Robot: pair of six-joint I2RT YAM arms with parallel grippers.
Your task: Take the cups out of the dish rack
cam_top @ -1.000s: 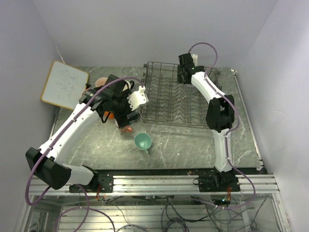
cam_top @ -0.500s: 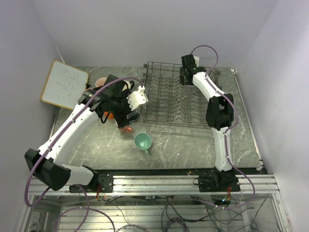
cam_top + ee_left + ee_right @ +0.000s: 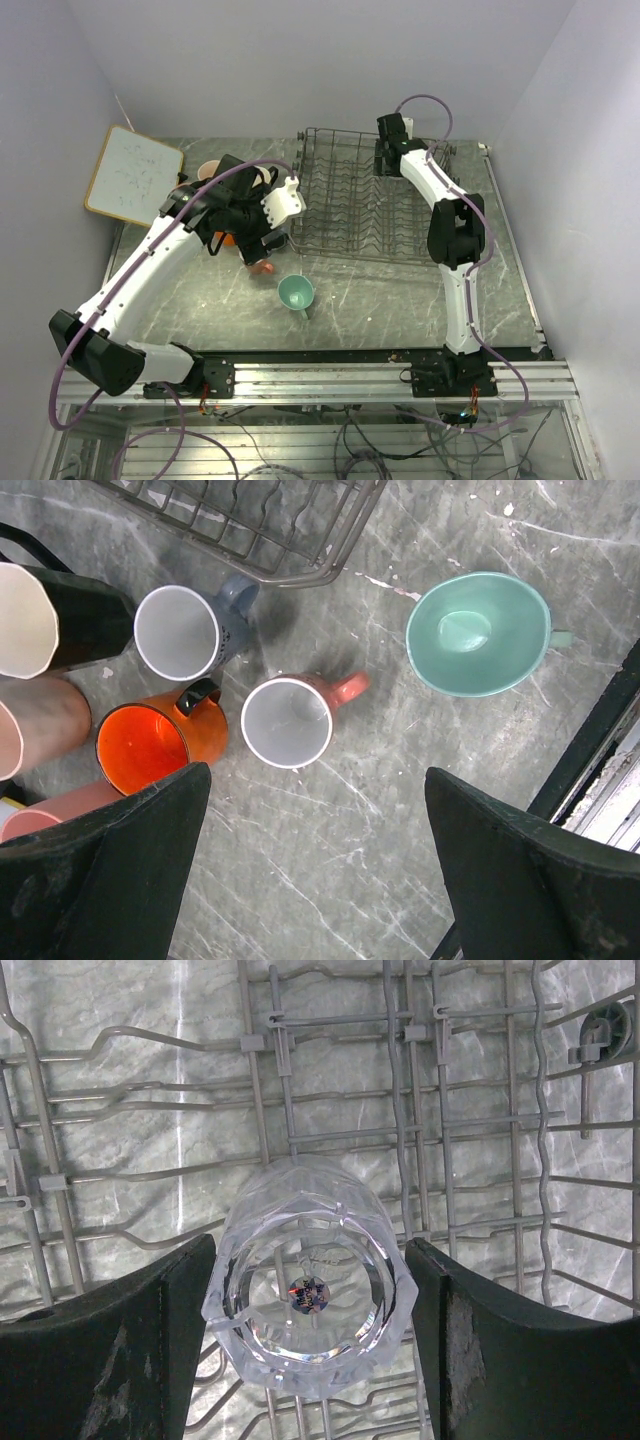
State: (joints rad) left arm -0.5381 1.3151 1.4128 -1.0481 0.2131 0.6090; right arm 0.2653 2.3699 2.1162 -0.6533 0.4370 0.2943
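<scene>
- The left pincer (image 3: 318, 775) hangs wide open over the bench (image 3: 400, 810), holding nothing.
- Below it seven cups stand upright and empty just outside the corner of the dish rack (image 3: 270, 530).
- The mint green cup (image 3: 478, 632) sits apart on the right. The salmon mug (image 3: 290, 718) is in the middle, with the orange mug (image 3: 160, 742) close beside it.
- Next to them are the grey-blue mug (image 3: 185, 630) and the black cup (image 3: 60, 620). The pale pink cup (image 3: 40, 725) and the pink tumbler (image 3: 45, 818) are at the edge of the view.
- A white board (image 3: 132, 175) leans at the bench's far left.
- The right pincer (image 3: 310, 1250) is inside the rack at its far right end. Its fingers (image 3: 100, 1350) are closed against both sides of the clear glass (image 3: 308, 1285), which is empty among the wires.
- Over the last second the right wrist has shifted slightly to the right, while the left arm and the cups have barely moved.
</scene>
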